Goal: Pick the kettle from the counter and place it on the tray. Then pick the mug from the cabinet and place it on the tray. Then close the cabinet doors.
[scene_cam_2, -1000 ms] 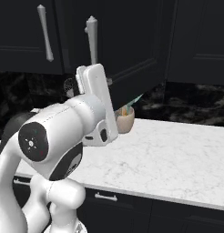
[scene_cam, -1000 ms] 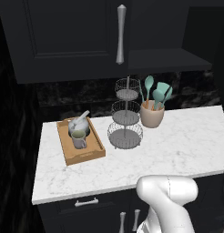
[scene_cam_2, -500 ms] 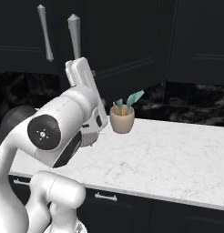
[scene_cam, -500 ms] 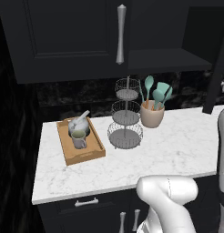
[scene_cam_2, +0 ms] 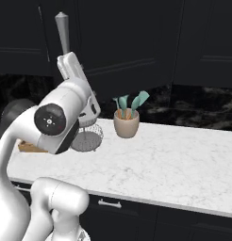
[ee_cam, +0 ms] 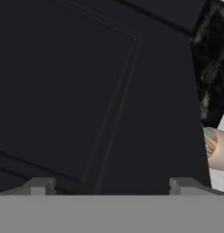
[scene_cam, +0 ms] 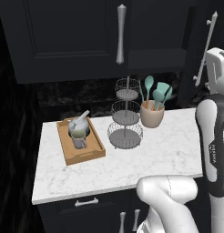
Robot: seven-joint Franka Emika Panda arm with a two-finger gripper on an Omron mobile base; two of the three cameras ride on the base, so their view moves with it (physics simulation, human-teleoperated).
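Left base view: kettle (scene_cam: 80, 124) and mug (scene_cam: 79, 139) sitting in tray (scene_cam: 68, 144) on counter (scene_cam: 155, 152).
My arm is swinging left since a second ago; gripper (ee_cam: 111, 185) jaws are spreading wide, empty, facing a cabinet door (ee_cam: 86, 91) panel — closing is remaining.

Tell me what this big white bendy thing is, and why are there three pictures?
The white thing is a robot arm. At its end is a gripper, like a two-finger hand. It is open and holds nothing.

Two pictures come from cameras riding behind the arm, one on its left, one on its right. The third comes from a camera on the hand itself, looking at a dark cabinet door up close.

On the white counter sits a wooden tray with a grey kettle and a pale mug in it. Beside it stand a wire rack and a tan crock of utensils.
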